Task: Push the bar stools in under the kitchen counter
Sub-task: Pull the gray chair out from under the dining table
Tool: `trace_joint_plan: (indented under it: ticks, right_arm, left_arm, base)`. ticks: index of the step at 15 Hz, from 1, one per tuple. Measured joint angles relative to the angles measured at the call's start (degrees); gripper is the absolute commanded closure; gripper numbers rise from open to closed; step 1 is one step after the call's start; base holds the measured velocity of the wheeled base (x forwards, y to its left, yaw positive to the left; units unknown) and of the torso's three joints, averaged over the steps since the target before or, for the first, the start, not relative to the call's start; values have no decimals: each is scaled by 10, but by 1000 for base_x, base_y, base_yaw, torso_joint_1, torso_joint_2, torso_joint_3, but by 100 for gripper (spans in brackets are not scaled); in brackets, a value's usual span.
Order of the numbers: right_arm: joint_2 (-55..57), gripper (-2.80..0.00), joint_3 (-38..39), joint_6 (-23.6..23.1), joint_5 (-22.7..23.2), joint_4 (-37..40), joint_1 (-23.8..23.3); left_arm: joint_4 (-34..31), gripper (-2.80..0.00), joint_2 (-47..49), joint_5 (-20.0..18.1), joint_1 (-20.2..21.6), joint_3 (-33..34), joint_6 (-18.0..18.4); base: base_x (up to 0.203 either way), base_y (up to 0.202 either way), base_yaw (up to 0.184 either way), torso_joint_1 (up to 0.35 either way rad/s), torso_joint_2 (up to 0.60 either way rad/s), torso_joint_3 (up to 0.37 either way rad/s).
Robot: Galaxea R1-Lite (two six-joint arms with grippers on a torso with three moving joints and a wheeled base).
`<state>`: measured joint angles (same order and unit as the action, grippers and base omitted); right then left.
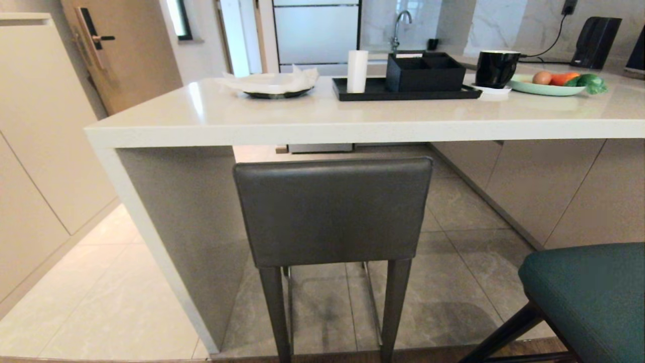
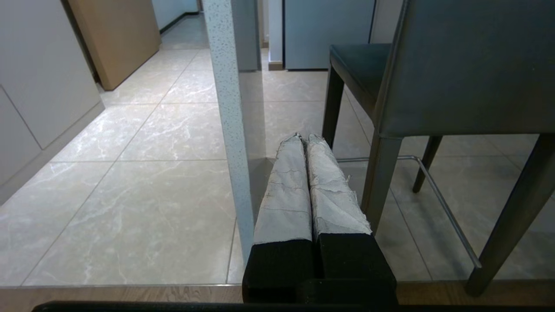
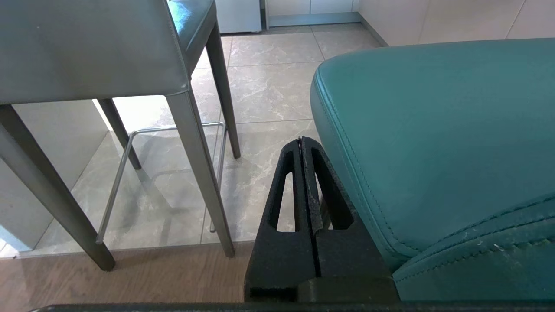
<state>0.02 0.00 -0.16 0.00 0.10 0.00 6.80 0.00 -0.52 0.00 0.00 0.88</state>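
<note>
Two stools face the kitchen counter (image 1: 352, 123) — grey stool (image 1: 332, 212) partly under, teal stool (image 1: 589, 297) outside; left gripper (image 2: 303, 138) and right gripper (image 3: 302, 141) closed, empty.

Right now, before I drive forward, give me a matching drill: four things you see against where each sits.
Things:
1. grey stool
2. teal stool
3. black mug
4. white cylinder

Places:
A. standing on the black tray
B. lower right of the head view, clear of the kitchen counter
C. on the counter beside the green plate
D. in front of the counter's opening, backrest towards the camera

Pairs: 1-D, 2-B, 3-C, 4-A
</note>
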Motion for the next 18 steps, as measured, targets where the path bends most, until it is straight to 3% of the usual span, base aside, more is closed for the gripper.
trace_joint_plan:
  ticks: [18]
  right_arm:
    - [0, 0, 0, 0, 0, 0, 0]
  left_arm:
    - [0, 0, 0, 0, 0, 0, 0]
  base:
    - [0, 0, 0, 0, 0, 0]
